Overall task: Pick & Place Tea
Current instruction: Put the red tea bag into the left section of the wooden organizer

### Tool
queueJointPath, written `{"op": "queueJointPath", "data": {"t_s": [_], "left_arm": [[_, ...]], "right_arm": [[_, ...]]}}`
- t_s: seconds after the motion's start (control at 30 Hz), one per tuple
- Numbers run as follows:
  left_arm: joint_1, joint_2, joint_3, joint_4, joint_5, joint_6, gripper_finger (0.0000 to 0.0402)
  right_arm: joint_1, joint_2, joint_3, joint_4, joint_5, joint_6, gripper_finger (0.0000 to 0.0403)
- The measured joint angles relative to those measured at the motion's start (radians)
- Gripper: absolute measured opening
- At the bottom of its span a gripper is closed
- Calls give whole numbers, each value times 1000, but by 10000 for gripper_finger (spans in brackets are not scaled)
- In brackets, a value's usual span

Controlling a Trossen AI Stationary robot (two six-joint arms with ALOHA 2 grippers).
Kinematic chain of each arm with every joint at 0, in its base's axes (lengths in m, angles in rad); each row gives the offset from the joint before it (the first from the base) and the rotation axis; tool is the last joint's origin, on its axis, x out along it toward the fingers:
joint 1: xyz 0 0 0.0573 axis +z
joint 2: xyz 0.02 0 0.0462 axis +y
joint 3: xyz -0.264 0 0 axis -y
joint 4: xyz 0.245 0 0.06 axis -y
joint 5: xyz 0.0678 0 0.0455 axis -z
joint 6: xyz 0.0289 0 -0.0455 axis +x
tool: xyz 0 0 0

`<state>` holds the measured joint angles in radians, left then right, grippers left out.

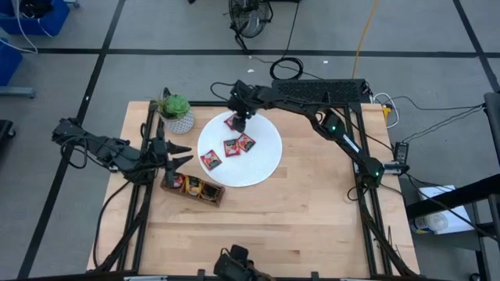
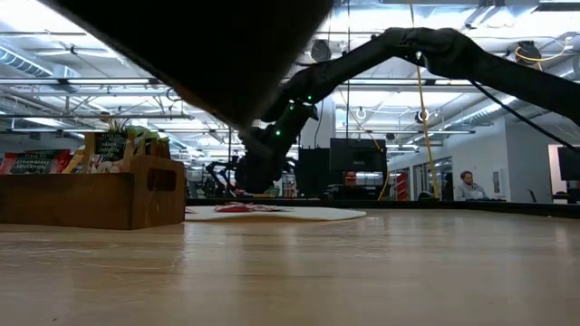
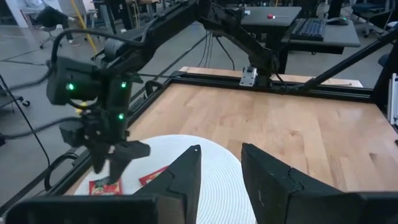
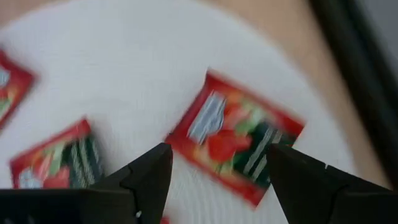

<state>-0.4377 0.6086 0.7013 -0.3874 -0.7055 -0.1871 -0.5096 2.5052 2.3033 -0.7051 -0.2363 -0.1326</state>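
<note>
Right gripper [image 4: 214, 180] — jaws apart — hovers over far sachet [image 4: 235, 144] on disc [image 1: 266, 156]; next, descend and close. Left gripper [image 3: 217, 180] — part open — waits beside tray [image 1: 191, 187].

"Strawberry" can be read on a red tea sachet in the tray.
</note>
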Motion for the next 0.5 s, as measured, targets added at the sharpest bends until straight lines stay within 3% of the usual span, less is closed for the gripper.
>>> {"op": "queueJointPath", "data": {"t_s": [0.3, 0.43, 0.5], "left_arm": [[0, 0, 0, 0, 1, 0, 120], [0, 0, 0, 0, 1, 0, 120], [0, 0, 0, 0, 1, 0, 120]], "right_arm": [[16, -2, -1, -84, -60, -13, 239], [22, -6, -9, -130, -54, -14, 234], [37, -23, -12, -192, -1, -16, 225]]}}
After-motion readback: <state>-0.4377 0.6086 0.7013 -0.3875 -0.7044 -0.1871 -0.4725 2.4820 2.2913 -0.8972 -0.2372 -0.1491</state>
